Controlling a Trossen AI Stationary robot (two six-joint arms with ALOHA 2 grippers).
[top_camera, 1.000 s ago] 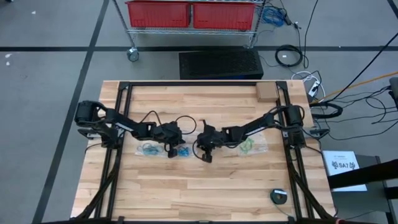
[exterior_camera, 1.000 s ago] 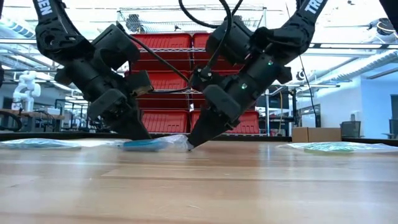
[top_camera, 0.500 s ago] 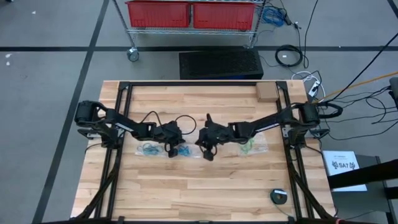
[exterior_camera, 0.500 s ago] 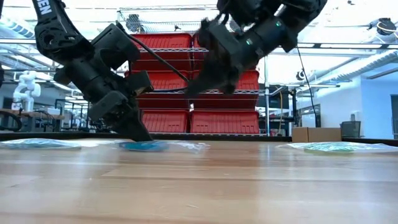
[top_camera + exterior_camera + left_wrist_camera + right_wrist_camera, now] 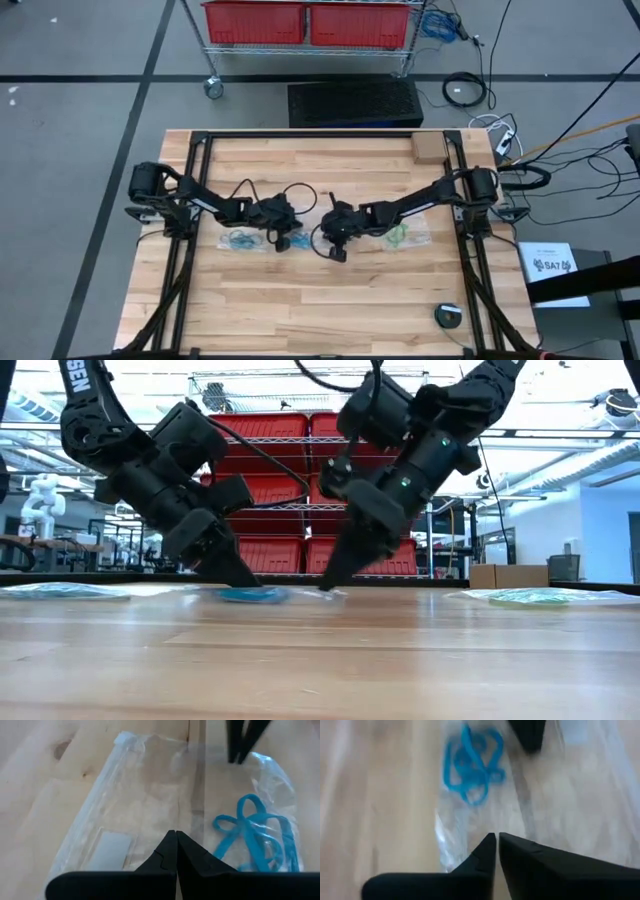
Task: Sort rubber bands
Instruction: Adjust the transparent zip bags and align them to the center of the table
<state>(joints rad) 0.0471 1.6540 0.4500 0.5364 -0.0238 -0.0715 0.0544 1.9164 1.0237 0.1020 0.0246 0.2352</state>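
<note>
On the pale, plank-grained wooden table (image 5: 330, 300), both dark arms meet near the middle over a crinkled clear plastic bag (image 5: 150, 805) lying flat on the boards. The left gripper (image 5: 176, 837) has its two matte black fingers pressed together to a pointed wedge, tip down just over the film of that bag beside a white label patch (image 5: 112, 847). Just past it, under the glossy plastic, lie the blue rubber bands (image 5: 260, 837), thin floppy loops tangled in a loose knot. The right gripper (image 5: 497, 839) comes from the opposite side, its tapered fingers nearly together with only a thin slit between them, tip at the bag's wrinkled edge, nothing visibly caught in it. In the low view both tips are just off the table, the left one over the blue heap and the right one to its right. Farther left lies a bag with teal bands (image 5: 240, 240), and farther right one with green bands (image 5: 400, 234)
</note>
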